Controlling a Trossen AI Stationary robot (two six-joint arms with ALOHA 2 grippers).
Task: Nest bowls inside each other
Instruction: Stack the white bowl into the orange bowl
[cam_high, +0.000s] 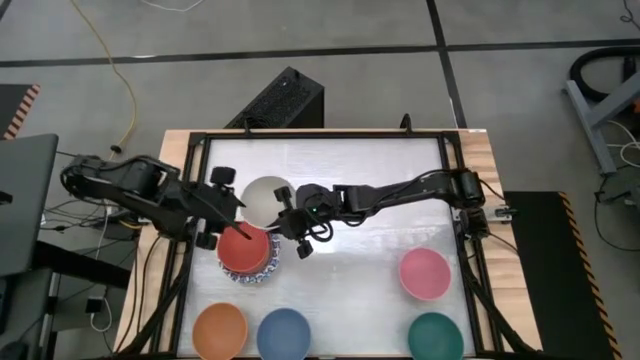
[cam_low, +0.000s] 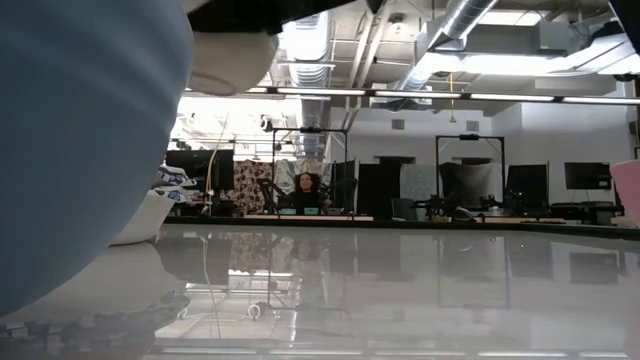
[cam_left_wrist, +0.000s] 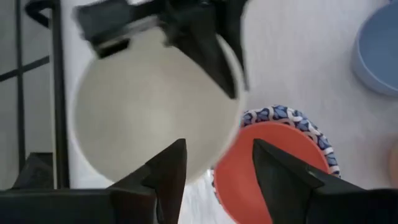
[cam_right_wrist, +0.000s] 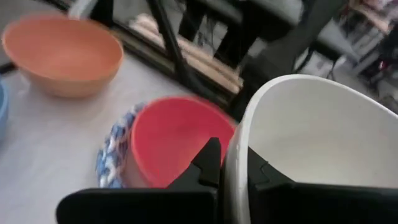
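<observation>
A plain beige bowl (cam_high: 265, 197) hangs in the air over the table's left half, with my right gripper (cam_right_wrist: 235, 168) shut on its rim. Just near of it a red bowl (cam_high: 243, 250) sits nested in a stack of blue-patterned white bowls (cam_high: 270, 270). My left gripper (cam_left_wrist: 217, 174) stands open above the gap between the beige bowl (cam_left_wrist: 149, 106) and the red bowl (cam_left_wrist: 273, 162), with nothing between its fingers. In the low view the beige bowl (cam_low: 232, 58) shows high above the tabletop. My right gripper pinches the beige bowl's rim (cam_right_wrist: 236, 146) on the side toward the table's right, one finger (cam_right_wrist: 208, 163) outside the wall and one inside. The fingers come from the right, slanting slightly down. The bowl is lifted clear and tilted.
Along the near edge stand an orange bowl (cam_high: 220, 330), a blue bowl (cam_high: 283, 333) and a dark green bowl (cam_high: 436, 338); a pink bowl (cam_high: 424, 273) sits right of centre. A black frame (cam_high: 320, 135) rims the table. The middle and far right are bare.
</observation>
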